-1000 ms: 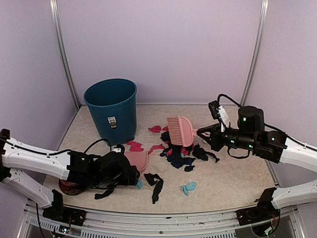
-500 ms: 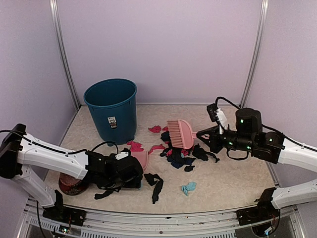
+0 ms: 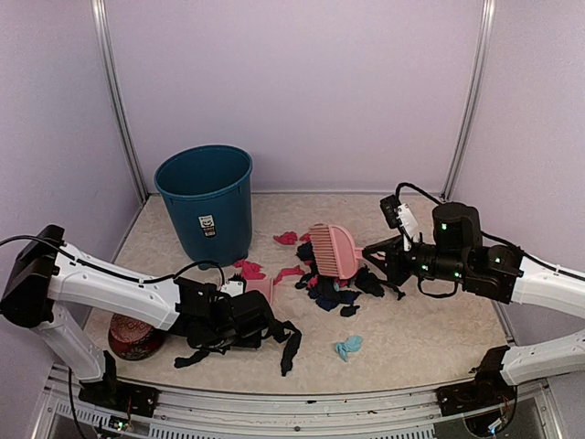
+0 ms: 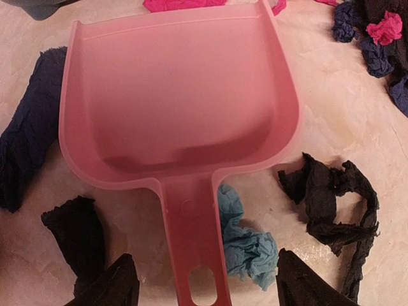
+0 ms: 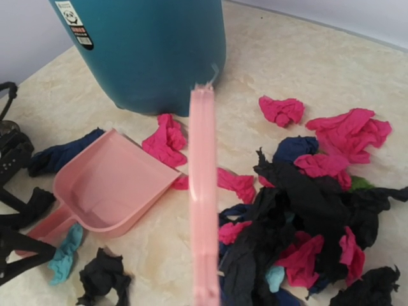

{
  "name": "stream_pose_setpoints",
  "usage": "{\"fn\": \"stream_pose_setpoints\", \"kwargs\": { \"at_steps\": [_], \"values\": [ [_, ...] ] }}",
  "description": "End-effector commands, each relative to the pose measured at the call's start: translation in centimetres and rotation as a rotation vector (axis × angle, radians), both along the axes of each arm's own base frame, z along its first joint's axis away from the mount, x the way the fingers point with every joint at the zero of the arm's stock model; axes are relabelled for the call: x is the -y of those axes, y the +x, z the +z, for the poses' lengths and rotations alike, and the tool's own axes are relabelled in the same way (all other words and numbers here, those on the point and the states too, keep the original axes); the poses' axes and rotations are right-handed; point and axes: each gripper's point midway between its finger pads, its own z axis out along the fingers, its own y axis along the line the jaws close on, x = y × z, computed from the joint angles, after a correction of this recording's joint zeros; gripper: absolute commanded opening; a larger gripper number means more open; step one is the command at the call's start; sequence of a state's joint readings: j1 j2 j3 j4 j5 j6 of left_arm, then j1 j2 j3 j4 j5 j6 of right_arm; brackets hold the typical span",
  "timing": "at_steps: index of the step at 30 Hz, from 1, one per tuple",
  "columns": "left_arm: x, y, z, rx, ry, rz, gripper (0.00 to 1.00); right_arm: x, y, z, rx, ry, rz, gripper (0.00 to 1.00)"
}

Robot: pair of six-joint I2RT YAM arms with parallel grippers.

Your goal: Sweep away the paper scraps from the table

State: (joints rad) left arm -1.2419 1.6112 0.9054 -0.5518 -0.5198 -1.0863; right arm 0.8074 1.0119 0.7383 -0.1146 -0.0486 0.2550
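Left gripper is wide open, with one finger on each side of the dustpan handle at the bottom of the left wrist view and a gap on both sides, so nothing is gripped. The dustpan lies flat on the table, mouth toward the top of that frame. Loose scraps sit round it: a teal one touching the handle's right side, a black twist lower right, another black lower left, dark blue along the pan's left wall, and magenta at the top edge by the mouth. Right gripper is clamped on the brush handle at centre right of the top view, with the brush head tilted over the upper left edge of the main scrap pile. That pile is mostly black and dark blue with magenta bits and sits mid-frame. In the right wrist view the brush shows edge-on as a thin pink strip down the middle, pile to its right, dustpan lower left. More magenta scraps lie just right of the bin base, one sits left of the brush, and a lone teal scrap lies below the pile. The teal bin stands upright at upper left. A red ball in a bowl is at lower left, partly hidden by the left arm.
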Motion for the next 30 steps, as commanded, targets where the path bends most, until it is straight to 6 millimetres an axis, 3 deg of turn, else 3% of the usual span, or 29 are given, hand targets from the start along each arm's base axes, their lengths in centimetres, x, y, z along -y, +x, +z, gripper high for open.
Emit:
{"fn": "stream_pose_setpoints", "kwargs": {
  "at_steps": [1, 11, 18, 30],
  "values": [
    [-0.2, 0.6, 0.1, 0.031, 0.054, 0.010, 0.71, 0.2, 0.3, 0.5, 0.019, 0.023, -0.012, 0.00],
    [-0.6, 0.8, -1.2, 0.019, 0.070, 0.011, 0.56, 0.3, 0.3, 0.2, 0.010, 0.021, -0.014, 0.00],
    [-0.9, 0.8, -1.4, 0.016, 0.070, 0.011, 0.30, 0.1, 0.3, 0.4, 0.011, 0.025, -0.012, 0.00],
    [-1.6, 0.9, -1.7, 0.020, 0.072, 0.023, 0.02, 0.2, 0.4, 0.7, 0.013, 0.030, -0.015, 0.00]
  ]
}}
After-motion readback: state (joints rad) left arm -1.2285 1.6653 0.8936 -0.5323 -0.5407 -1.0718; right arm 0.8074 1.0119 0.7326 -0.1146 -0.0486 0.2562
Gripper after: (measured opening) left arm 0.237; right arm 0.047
